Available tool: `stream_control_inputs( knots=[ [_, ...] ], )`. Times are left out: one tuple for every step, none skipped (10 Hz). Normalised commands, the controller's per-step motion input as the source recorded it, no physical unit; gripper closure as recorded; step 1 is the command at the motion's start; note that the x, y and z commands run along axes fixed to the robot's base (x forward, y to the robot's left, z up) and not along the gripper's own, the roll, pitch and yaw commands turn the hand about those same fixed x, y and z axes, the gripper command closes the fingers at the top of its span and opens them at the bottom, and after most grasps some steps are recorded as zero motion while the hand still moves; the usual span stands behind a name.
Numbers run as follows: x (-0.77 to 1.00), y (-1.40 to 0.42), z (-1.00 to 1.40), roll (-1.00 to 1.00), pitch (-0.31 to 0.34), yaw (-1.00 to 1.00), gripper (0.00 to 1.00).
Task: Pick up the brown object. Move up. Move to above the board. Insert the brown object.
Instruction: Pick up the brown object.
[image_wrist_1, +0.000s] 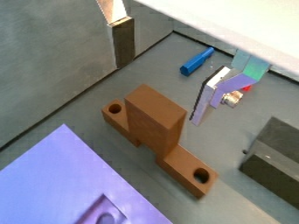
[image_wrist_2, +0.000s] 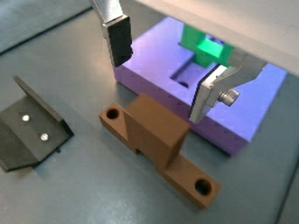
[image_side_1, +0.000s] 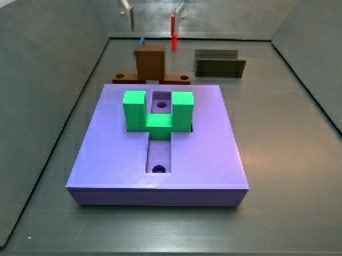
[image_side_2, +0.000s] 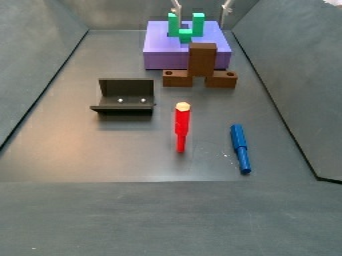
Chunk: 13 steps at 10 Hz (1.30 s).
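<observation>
While the gripper hung above the brown object, its two silver fingers stood wide apart with nothing between them, clear of the piece. That T-shaped piece sat on the grey floor just beside the edge of the purple board, upright block up, its holed bar flat. A green U-shaped block stood on the board. Fixture, red peg and blue peg lay well apart from it.
</observation>
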Motion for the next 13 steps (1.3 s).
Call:
stream_control_inputs(
  knots=[
    [-0.28, 0.04, -0.17, 0.16, -0.010, -0.11, 0.00],
    [-0.19, 0.00, -0.14, 0.06, -0.056, 0.00, 0.00],
    [-0.09, 0.00, -0.23, 0.00, -0.097, 0.03, 0.00],
    [-0.06, 0.00, -0.25, 0.00, -0.100, 0.16, 0.00],
    [0.00, 0.00, -0.26, 0.01, -0.094, 0.23, 0.00],
    [0.00, 0.00, -0.45, 0.09, -0.129, 0.16, 0.00],
    [0.00, 0.00, -0.45, 0.09, -0.137, 0.11, 0.00],
    [0.10, 0.00, -0.36, 0.15, -0.093, 0.09, 0.00],
    [0.21, 0.00, -0.25, 0.23, -0.011, 0.00, 0.00],
    [0.18, 0.00, -0.19, 0.24, 0.000, -0.09, 0.00],
    [0.15, 0.00, -0.17, 0.24, 0.000, -0.09, 0.00],
    [0.20, 0.00, -0.15, 0.25, 0.000, -0.06, 0.00],
    [0.23, 0.02, -0.16, 0.23, 0.000, -0.06, 0.00]
  ],
)
